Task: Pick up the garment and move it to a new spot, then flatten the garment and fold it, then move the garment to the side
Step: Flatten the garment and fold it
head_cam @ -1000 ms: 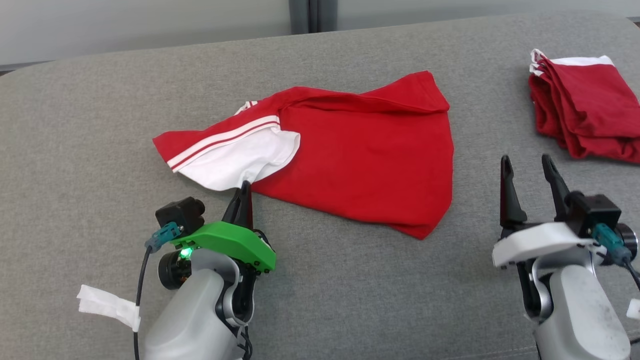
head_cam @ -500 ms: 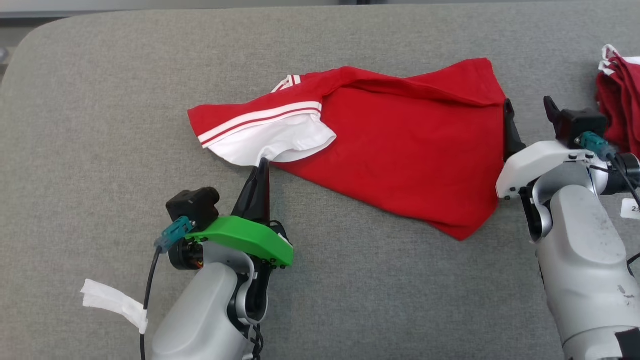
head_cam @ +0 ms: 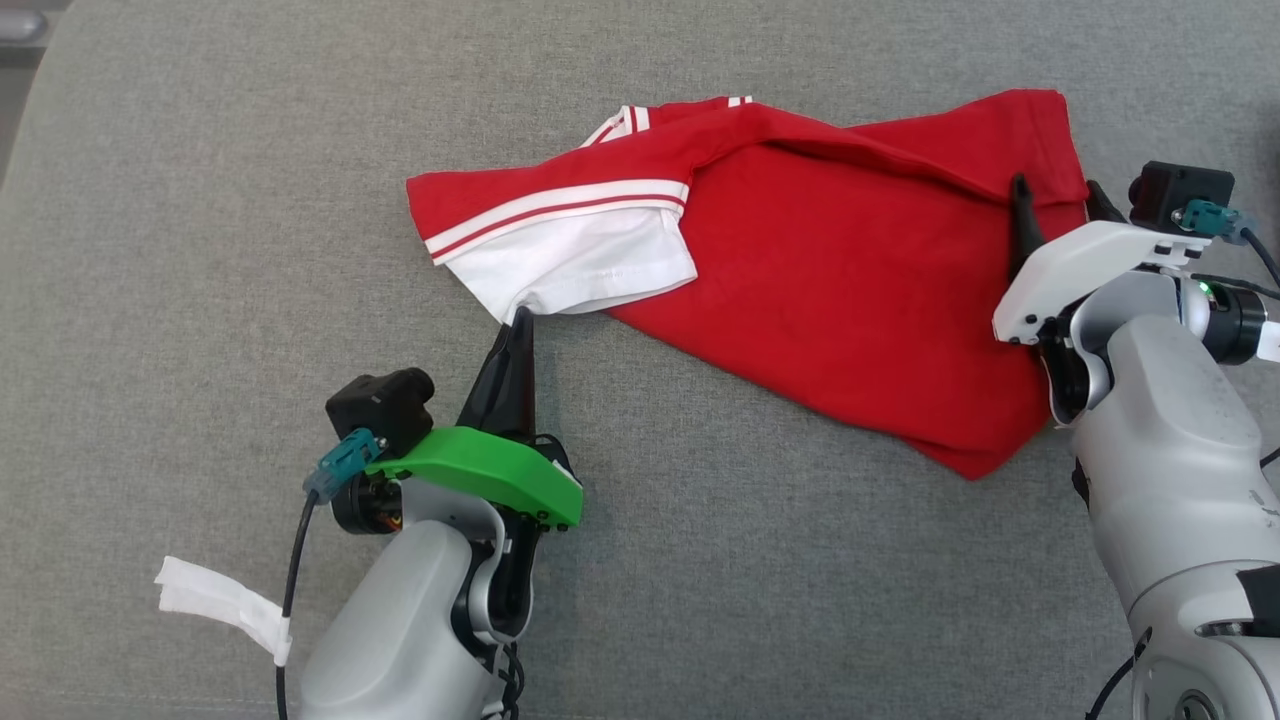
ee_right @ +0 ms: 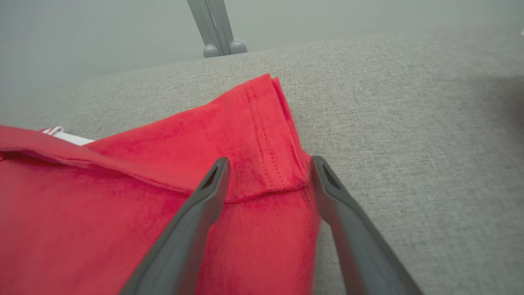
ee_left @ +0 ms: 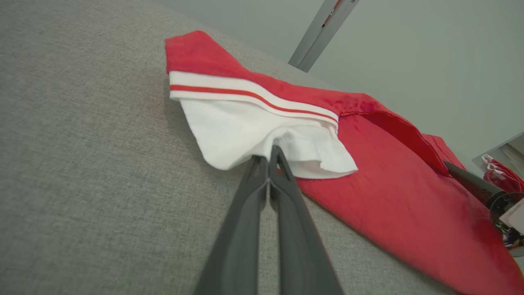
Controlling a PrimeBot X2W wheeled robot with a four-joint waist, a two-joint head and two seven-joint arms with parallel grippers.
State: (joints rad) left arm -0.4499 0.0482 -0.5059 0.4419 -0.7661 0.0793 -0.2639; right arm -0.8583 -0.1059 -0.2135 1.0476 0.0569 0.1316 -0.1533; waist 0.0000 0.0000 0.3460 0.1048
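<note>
- The red knit garment [head_cam: 830,300] lies half spread on the grey woven upholstered surface [head_cam: 200,300]. It sits right of the middle and toward the far edge, well apart from the rounded far-left corner.
- The garment looks light, limp and thin. I judge it will drape and sag from any held point, so a single pinch would let the rest trail or bunch.
- Its body is matte red jersey, mostly flat, with one long raised fold running across the far side. The white short sleeve [head_cam: 580,265] with red-and-white striped trim is turned out at the left end, wrinkled and curling at its lip.
- The grey weave is coarse and looks grippy. Dragged cloth will probably catch and wrinkle, so lifting it clear seems safer than sliding.
- The left gripper [head_cam: 518,325] has its two dark fingers pressed together on the near lip of the white sleeve, and a small tuck of cloth is pinched at the tips.
- The right gripper [head_cam: 1057,195] stands with jaws wide, straddling the stitched double hem [ee_right: 266,123] at the garment's far right corner. One finger rests over the red cloth and the other just off its edge, and nothing is held.
- The doubled, stitched hem is the firmest place to grip. A bite across both layers should resist slipping better than the single thin panel.
- With opposite ends held, even tension should smooth the long fold. Uneven pulling may twist the body or tug the sleeve free.
</note>
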